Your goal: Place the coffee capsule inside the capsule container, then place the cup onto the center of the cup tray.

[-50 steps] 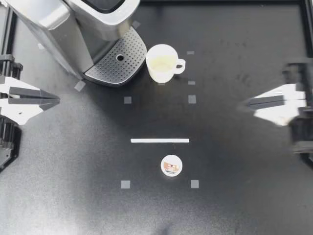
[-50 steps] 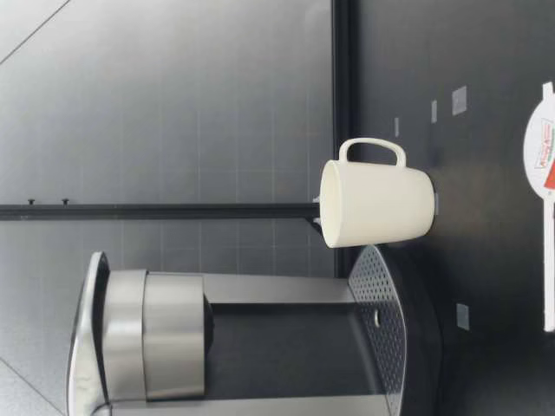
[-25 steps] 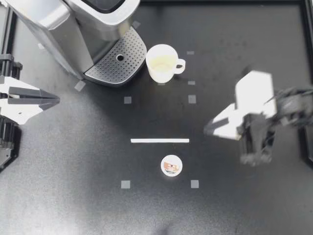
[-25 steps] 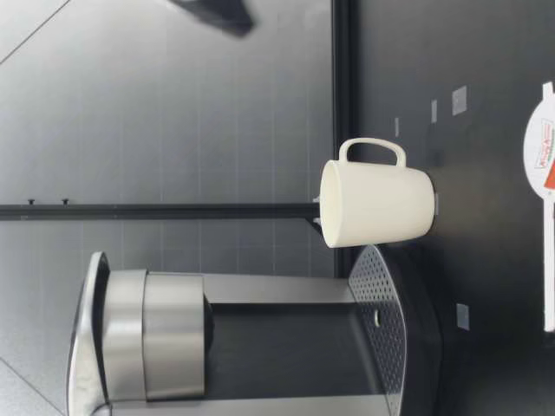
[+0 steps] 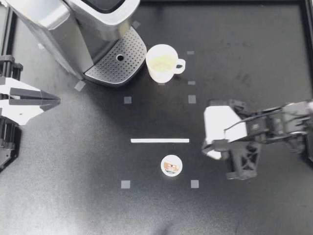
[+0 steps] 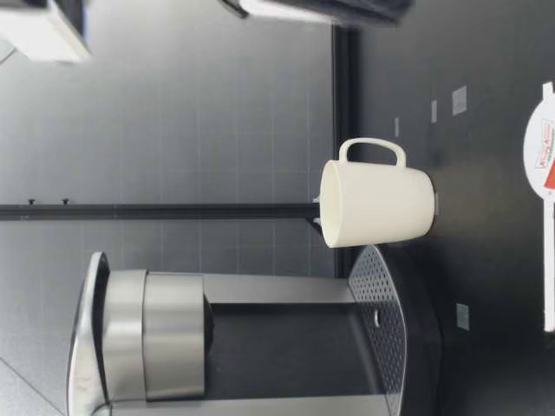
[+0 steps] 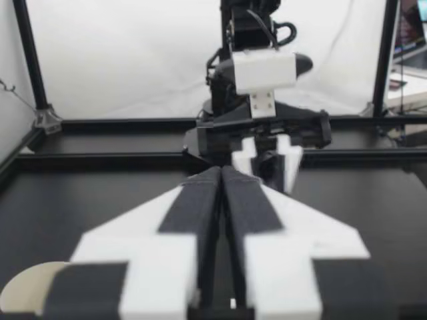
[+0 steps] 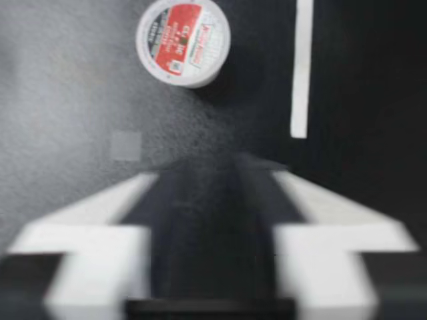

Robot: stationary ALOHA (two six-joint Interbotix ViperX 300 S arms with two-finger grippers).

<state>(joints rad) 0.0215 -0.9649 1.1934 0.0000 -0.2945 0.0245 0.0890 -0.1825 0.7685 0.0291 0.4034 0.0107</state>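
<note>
Capsule [image 5: 171, 165] lies flat on the table [image 5: 73, 196] at about 6 o'clock from the table's middle, just past a white tape strip [image 5: 159, 140], and nothing touches it. By my judgement no part of the task is done yet. The capsule is not in the machine, and the cup [image 5: 162, 62] stands upright on the table at 12 o'clock, just beside the cup tray [image 5: 117, 61] at its 3 o'clock and not on it. The right gripper [image 5: 211, 148] hangs above the table at about 2 o'clock from the capsule and apart from it. In its wrist view the capsule [image 8: 183, 41] is ahead, and this gripper is opening, its jaws apart. The left gripper [image 5: 55, 101] waits at 9 o'clock with its jaws clenched together on nothing. Both steps are left: first the capsule, then the cup. The capsule is a small round pot, probably plastic, with a printed foil lid in red and white. The cup is smooth, cream and glossy, like ceramic, with its loop handle pointing to 3 o'clock. The coffee machine [image 5: 73, 29] at 10 o'clock is brushed metal, and its tray is a rounded plate with many small holes. The capsule container I cannot make out clearly.
</note>
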